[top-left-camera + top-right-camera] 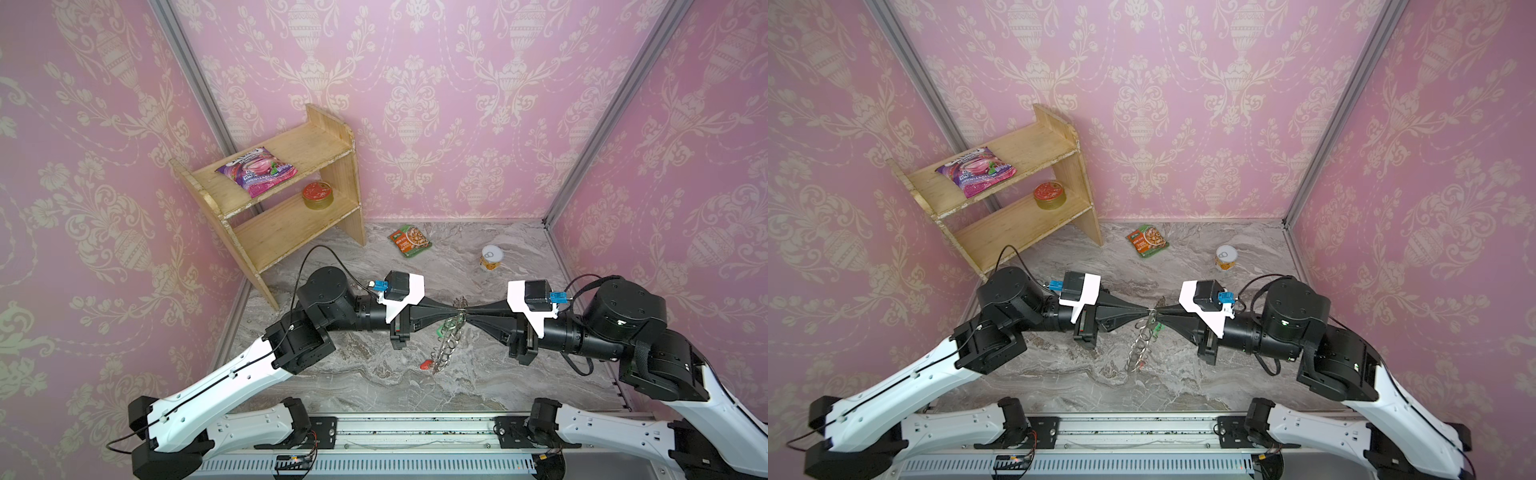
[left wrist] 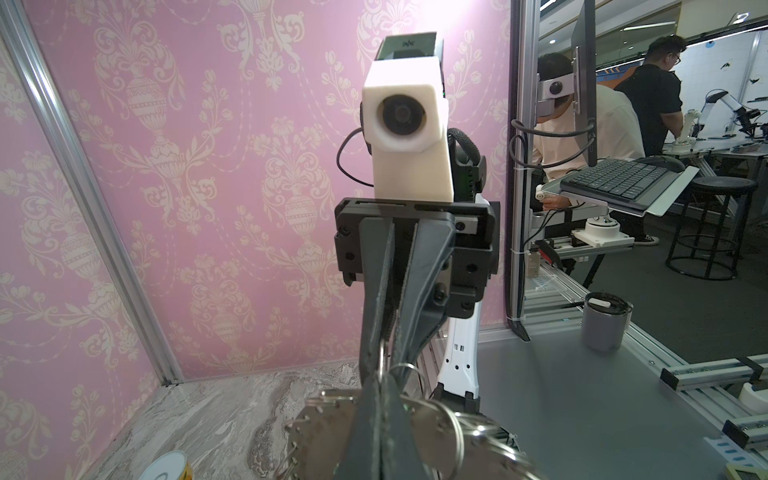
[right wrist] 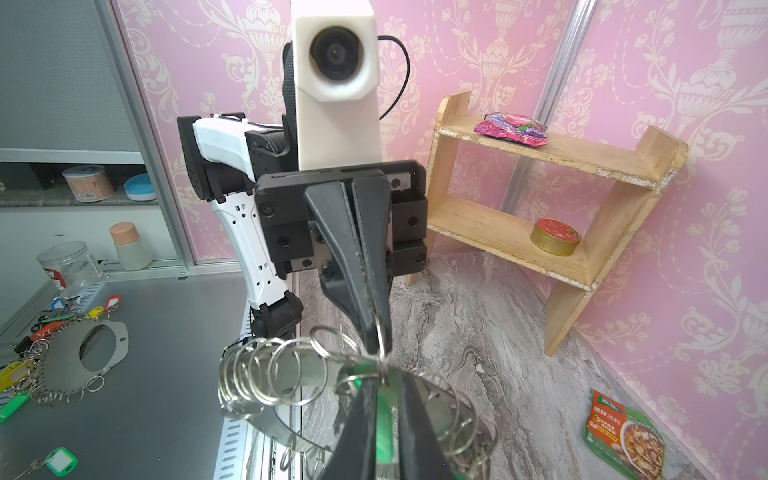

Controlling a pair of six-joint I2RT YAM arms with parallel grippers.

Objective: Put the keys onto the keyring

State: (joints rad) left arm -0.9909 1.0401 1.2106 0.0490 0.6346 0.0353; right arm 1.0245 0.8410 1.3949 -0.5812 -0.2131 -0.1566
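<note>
Metal keyring (image 1: 451,336) seems stiff, light and slippery, so its wire loops (image 3: 266,374) offer the hold: left gripper (image 3: 378,336) pinches one, and right gripper (image 3: 386,380) is closed on the loops at the upper rim.

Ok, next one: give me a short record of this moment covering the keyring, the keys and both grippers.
keyring: raised edge-on at mid-table, hanging down from its upper rim
left gripper: shut on the keyring's upper rim
right gripper: closed or nearly closed on the same rim, from the opposite side
green key: beside the keyring's upper half; cannot tell if it is threaded on
red key: at the keyring's lower end
</note>
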